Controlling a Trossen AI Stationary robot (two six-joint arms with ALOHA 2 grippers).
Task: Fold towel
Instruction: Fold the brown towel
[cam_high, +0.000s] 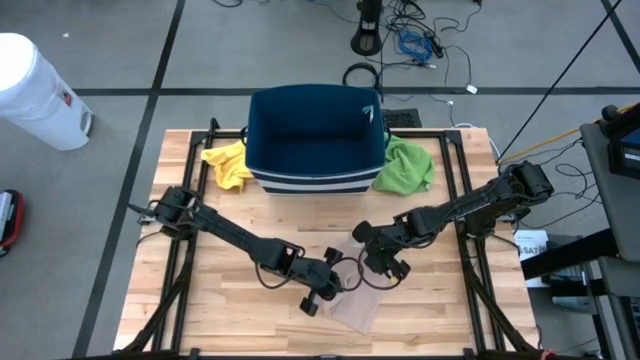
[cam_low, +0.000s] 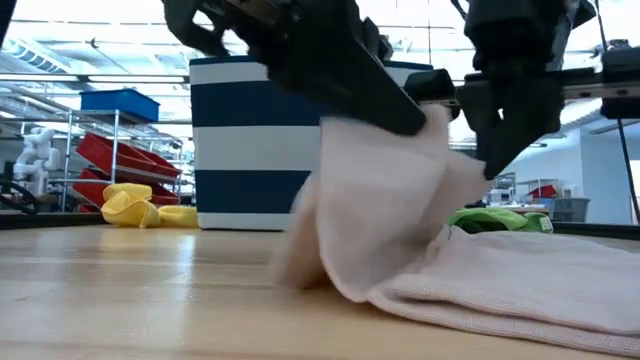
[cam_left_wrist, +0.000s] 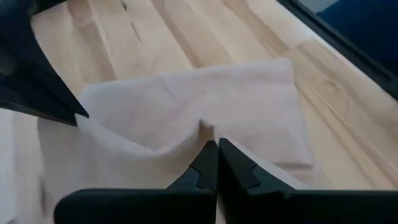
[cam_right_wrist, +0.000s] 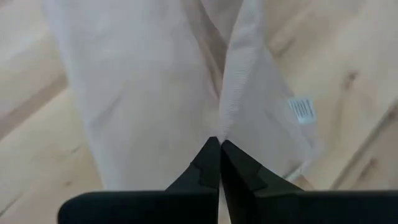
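A pale pink towel (cam_high: 362, 305) lies at the table's near middle. In the low view part of the towel (cam_low: 390, 210) is raised and hangs in a fold, while the rest lies flat on the wood toward the right. My left gripper (cam_high: 338, 285) is shut on the towel at its left side. My right gripper (cam_high: 377, 270) is shut on it at the far right side. Both grippers stand close together just above the table. My left gripper pinches an edge of the towel (cam_left_wrist: 205, 132) between its two fingertips, slanting down from the table's left. The cloth is raised at the pinch and sags slack on both sides. My right gripper pinches the towel's hemmed edge (cam_right_wrist: 229, 121) between its two fingertips, coming from above. The cloth hangs below the fingers in loose folds, its lower part on the table.
A blue and white striped basket (cam_high: 315, 135) stands at the table's far middle. A yellow cloth (cam_high: 228, 165) lies left of it and a green cloth (cam_high: 405, 165) right of it. A white bin (cam_high: 35, 90) stands on the floor at far left.
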